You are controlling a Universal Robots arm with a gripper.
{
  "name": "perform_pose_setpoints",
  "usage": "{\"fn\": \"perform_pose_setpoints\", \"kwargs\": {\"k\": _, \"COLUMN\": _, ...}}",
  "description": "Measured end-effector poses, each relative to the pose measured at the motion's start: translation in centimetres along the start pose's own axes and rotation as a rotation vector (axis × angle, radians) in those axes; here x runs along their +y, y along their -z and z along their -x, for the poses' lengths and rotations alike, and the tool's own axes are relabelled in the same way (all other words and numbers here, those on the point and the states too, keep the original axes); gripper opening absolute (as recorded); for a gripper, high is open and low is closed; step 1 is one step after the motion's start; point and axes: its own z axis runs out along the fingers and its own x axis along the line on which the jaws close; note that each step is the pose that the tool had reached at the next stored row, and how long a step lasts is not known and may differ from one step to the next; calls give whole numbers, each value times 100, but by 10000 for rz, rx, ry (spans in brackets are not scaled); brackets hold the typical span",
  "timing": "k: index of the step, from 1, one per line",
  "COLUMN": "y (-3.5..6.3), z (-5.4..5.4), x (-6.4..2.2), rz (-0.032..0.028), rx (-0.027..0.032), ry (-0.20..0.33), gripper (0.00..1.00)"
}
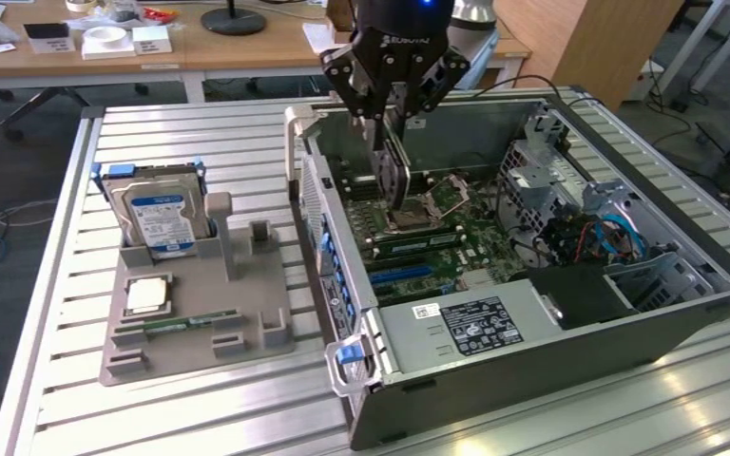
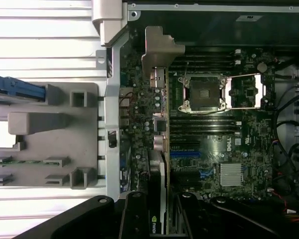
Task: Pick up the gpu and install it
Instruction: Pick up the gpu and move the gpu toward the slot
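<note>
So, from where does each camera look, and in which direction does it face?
Exterior view: sits off the arm, above the slatted metal table, looking down slantwise into the open dark computer case; the black claw shows, gripping the dark green gpu card.
Wrist view: sits on the wrist, looking straight down along the gpu onto the green motherboard; the claw's black fingers show.
Both share: gpu, motherboard, grey plastic parts tray.

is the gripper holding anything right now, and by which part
Yes: the gripper holds the gpu, clamped at the end away from its silvery bracket, hanging over the motherboard inside the open case.
</note>
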Motion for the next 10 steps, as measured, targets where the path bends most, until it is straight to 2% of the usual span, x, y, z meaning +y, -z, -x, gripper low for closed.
{"fn": "perform_pose_setpoints", "kwargs": {"k": 10, "y": -10, "z": 313, "x": 12, "rz": 6, "rx": -1, "ry": 1, "gripper": 27}}
